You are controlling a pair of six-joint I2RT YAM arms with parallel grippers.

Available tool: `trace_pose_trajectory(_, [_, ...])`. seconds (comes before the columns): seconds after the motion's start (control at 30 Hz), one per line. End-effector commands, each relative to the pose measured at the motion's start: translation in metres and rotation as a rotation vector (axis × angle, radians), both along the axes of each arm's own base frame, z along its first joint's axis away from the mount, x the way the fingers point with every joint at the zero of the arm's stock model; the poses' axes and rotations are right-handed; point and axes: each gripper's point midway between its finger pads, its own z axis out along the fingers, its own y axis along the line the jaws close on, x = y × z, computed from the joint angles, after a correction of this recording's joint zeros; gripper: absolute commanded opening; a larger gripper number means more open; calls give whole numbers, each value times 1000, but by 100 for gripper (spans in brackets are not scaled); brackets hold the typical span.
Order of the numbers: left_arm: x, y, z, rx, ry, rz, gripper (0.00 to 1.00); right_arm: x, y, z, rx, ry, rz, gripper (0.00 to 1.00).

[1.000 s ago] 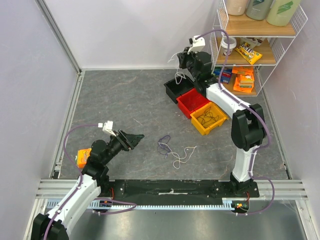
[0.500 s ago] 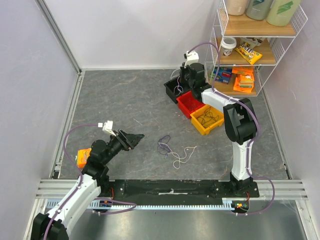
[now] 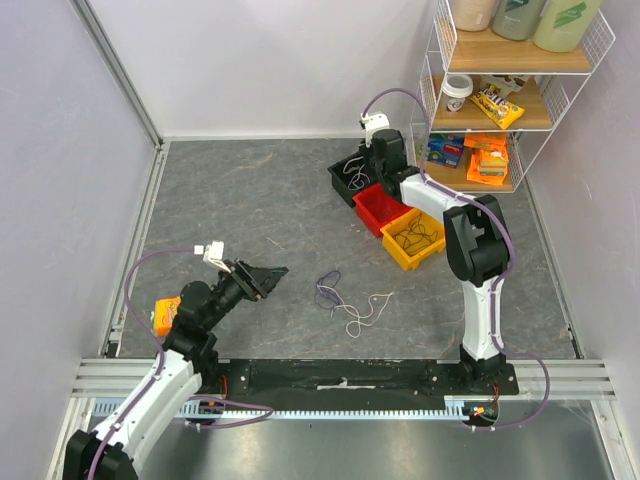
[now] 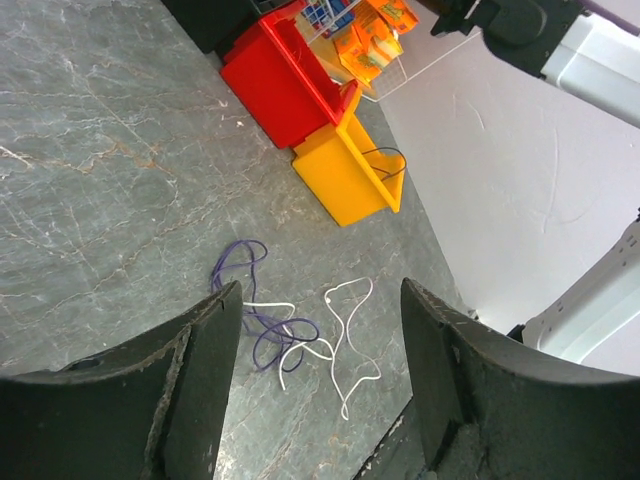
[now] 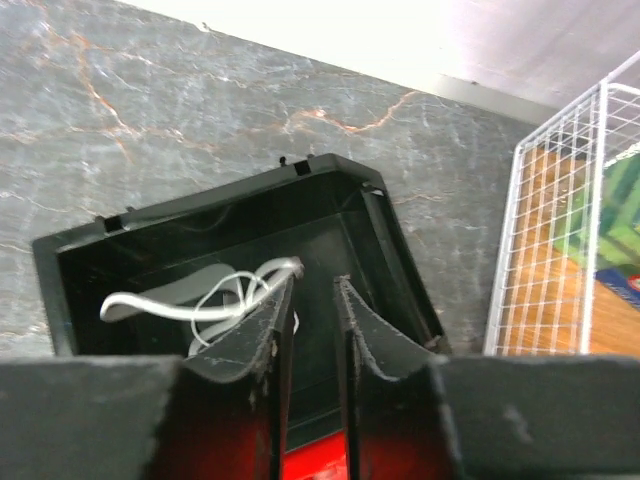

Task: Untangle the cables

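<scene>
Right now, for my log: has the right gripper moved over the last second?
Yes. The right gripper has come down toward the black bin, in the top view.

My top camera sat high behind the arm bases [image 3: 482,365], looking down over the whole table [image 3: 250,200] as far as the wire shelf [image 3: 520,63]. The left wrist camera looked low and slantwise across the cables [image 4: 285,330], red bin [image 4: 285,85] and yellow bin [image 4: 345,175], all shared with the top view. The right wrist camera hung close above the black bin [image 5: 190,205], facing down.
</scene>
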Motion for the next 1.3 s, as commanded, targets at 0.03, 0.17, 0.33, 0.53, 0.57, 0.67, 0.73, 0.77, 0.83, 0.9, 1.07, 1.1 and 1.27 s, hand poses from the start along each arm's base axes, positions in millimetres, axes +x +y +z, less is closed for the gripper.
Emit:
trace_pose_trajectory(0.03, [-7,-3,-39,53,54,-41,71,0,-3,20,-126,-15,-3,42])
trace_pose_trajectory(0.17, [-6,-17,-45,102,118,-113,70,-10,-6,34,-157,20,-1,52])
trace_pose_trajectory(0.33, [-7,-49,-53,185,184,-238,64,-57,-6,66,-88,52,-43,57])
trace_pose_trajectory(0.53, [-9,-57,-57,201,193,-271,62,-176,11,41,131,227,-57,59])
trace_pose_trajectory(0.57, [-11,-56,-57,199,190,-271,63,-198,17,31,157,267,-24,60])
trace_pose_trajectory(0.67, [-18,-57,-53,187,164,-301,65,-268,34,-4,190,387,75,62])
trace_pose_trajectory(0.73, [-24,-61,-48,180,135,-339,65,-307,33,-22,207,456,104,62])
trace_pose_trajectory(0.77, [-28,-63,-47,177,128,-360,65,-323,31,-27,230,481,121,62])
trace_pose_trajectory(0.83, [-36,-68,-44,174,122,-404,62,-346,24,-28,283,499,151,63])
trace_pose_trajectory(0.9, [-43,-73,-45,170,142,-422,58,-362,28,-23,338,489,230,63])
trace_pose_trajectory(1.07, [-58,-82,-54,170,210,-430,53,-396,41,-39,421,593,338,61])
trace_pose_trajectory(1.1, [-59,-83,-55,175,212,-425,52,-400,43,-43,423,605,339,61])
trace_pose_trajectory(1.27, [-61,-89,-60,210,221,-445,55,-422,73,-40,416,569,517,64])
